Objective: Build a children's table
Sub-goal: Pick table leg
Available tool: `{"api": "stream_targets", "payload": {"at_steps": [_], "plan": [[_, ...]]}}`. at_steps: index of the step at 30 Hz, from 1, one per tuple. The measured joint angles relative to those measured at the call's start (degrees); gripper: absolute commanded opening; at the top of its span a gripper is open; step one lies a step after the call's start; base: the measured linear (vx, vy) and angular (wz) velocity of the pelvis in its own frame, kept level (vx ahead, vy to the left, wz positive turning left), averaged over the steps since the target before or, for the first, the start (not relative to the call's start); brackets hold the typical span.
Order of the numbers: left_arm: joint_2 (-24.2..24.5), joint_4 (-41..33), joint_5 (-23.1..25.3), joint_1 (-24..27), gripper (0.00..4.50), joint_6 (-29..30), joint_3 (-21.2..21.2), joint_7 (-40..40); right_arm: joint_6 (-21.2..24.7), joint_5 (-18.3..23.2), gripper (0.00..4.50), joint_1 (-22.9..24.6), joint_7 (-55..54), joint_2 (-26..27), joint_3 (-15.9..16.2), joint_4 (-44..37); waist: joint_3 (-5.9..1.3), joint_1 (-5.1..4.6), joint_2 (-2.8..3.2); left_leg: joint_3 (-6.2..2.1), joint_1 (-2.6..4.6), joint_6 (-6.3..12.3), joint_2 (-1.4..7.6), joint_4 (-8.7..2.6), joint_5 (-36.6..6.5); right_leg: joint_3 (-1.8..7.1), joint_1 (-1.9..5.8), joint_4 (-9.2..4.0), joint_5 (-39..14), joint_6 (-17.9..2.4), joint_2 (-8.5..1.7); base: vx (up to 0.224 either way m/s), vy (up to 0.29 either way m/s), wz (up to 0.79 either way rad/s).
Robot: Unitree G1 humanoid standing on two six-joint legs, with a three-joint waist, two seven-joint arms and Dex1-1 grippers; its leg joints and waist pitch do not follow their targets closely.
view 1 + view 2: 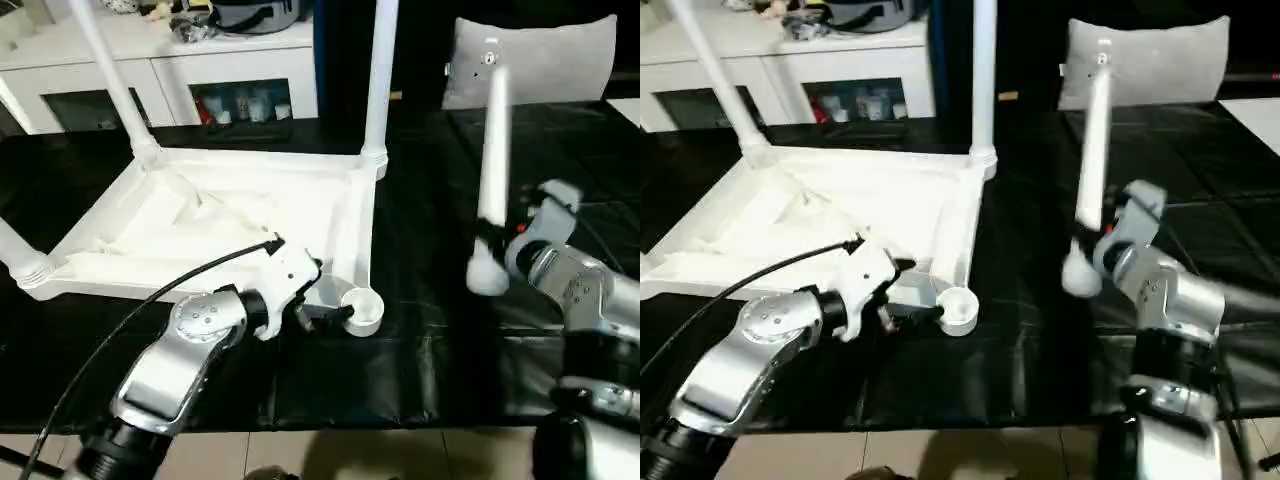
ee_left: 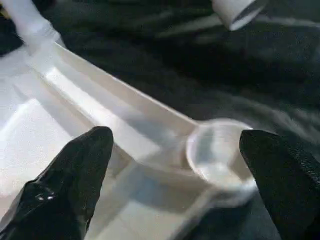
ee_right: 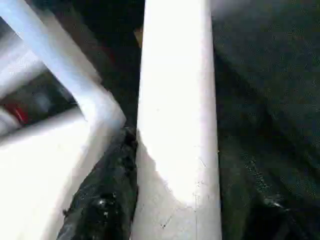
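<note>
The white tabletop (image 1: 200,225) lies upside down on the black surface, ribbed underside up. Legs stand in its far-left (image 1: 110,80), far-right (image 1: 378,80) and near-left (image 1: 15,250) corners. The near-right round socket (image 1: 362,308) holds nothing. My left gripper (image 1: 325,315) is open just left of that socket, and in the left wrist view its black fingers (image 2: 80,170) straddle the socket (image 2: 220,155). To the right, my right gripper (image 1: 510,235) is shut on a fourth leg (image 1: 492,150), held nearly upright above the surface with its lower end (image 1: 487,275) free. The leg (image 3: 177,125) sits against a black finger (image 3: 105,200).
A grey cushion (image 1: 530,55) stands at the back right. A white cabinet (image 1: 150,60) runs along the back left. The black cover (image 1: 420,350) ends at the table's front edge near my forearms. A black cable (image 1: 130,300) trails over my left arm.
</note>
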Motion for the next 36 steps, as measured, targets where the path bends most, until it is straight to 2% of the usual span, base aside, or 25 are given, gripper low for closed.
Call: {"api": "stream_targets", "payload": {"at_steps": [6, 8, 11, 14, 16, 19, 24, 30, 36], "plan": [[-1.72, 1.28, -0.65, -0.69, 4.5, -1.57, 2.43, 3.2, -2.37, 2.23, 1.86, 2.55, 0.83, 4.42, 0.14, -4.68, -0.02, -0.03, 0.05, 0.0, -0.08, 0.02, -0.01, -0.05, -0.02, -0.01, 0.0, -0.15, -0.02, 0.04, 0.0, 0.0, 0.0, 0.0], [-3.33, 2.01, -1.09, -1.66, 4.5, -1.65, 3.88, 4.88, -2.61, 3.18, 1.86, 3.74, 2.37, 5.46, 1.39, -6.58, 0.01, -0.02, 0.02, 0.0, -0.1, 0.02, -0.01, -0.05, -0.02, -0.01, -0.02, -0.16, -0.02, 0.04, 0.0, 0.0, 0.0, 0.0], [-5.89, 2.44, -2.77, -4.35, 4.5, -1.76, 6.85, 7.24, -2.3, 8.46, 1.86, 5.19, 8.31, 7.23, 4.85, -10.77, 0.07, -0.01, -0.07, 0.0, -0.1, 0.02, -0.01, -0.07, -0.02, -0.01, -0.02, -0.16, -0.02, 0.04, 0.0, 0.0, 0.0, 0.0], [-7.89, 2.24, -5.69, -5.66, 4.5, -1.9, 9.06, 8.51, -4.65, 9.54, 1.86, 5.58, 13.09, 7.27, 8.88, -13.31, 0.11, 0.1, -0.31, 0.0, -0.11, 0.02, 0.0, -0.09, -0.02, -0.02, -0.01, -0.23, -0.02, 0.05, 0.0, 0.0, 0.0, 0.0], [-9.49, 2.24, -7.83, -6.16, 4.5, -1.78, 10.89, 9.56, -4.98, 10.7, 1.86, 6.49, 15.82, 7.71, 10.02, -14.6, 0.13, 0.24, -0.63, 0.0, -0.13, 0.02, 0.0, -0.14, -0.02, -0.05, -0.01, -0.3, -0.03, 0.05, 0.0, 0.0, 0.0, 0.0], [-12.51, 2.23, -12.79, -7.93, 4.5, -0.45, 15.12, 11.09, -3.61, 13.78, 1.86, 8.48, 19.33, 9.47, 10.95, -15.45, 0.13, 0.38, -0.73, 0.0, -0.28, 0.08, 0.0, -0.18, -0.04, -0.07, 0.0, -0.53, 0.02, 0.13, 0.0, 0.0, 0.0, 0.0], [-16.71, 1.74, -19.38, -11.69, 4.5, 3.79, 19.16, 13.02, -2.17, 18.52, 1.86, 9.77, 20.92, 10.28, 11.12, -15.72, 0.08, 0.84, -0.9, 0.0, -0.54, 0.45, -0.01, -0.18, 0.06, -0.07, -0.07, -0.75, 0.1, 0.2, -0.01, 0.0, 0.0, 0.0], [-20.61, 2.51, -24.78, -14.0, 4.5, 6.74, 21.0, 15.4, -1.43, 19.84, 1.86, 11.99, 24.71, 9.56, 14.23, -16.2, 0.08, 1.35, -0.91, 0.0, -0.81, 0.54, -0.01, -0.18, 0.06, -0.09, -0.33, -0.75, 0.09, 0.22, -0.01, 0.0, 0.0, 0.0], [-23.15, 3.69, -29.89, -16.61, 4.5, 8.94, 23.23, 16.67, -1.23, 20.06, 1.86, 12.08, 26.93, 8.07, 16.19, -16.2, 0.08, 1.64, -0.92, 0.0, -0.81, 0.54, -0.01, -0.17, 0.07, -0.08, -0.32, -0.75, 0.12, 0.24, -0.01, 0.0, 0.0, 0.0]]}}
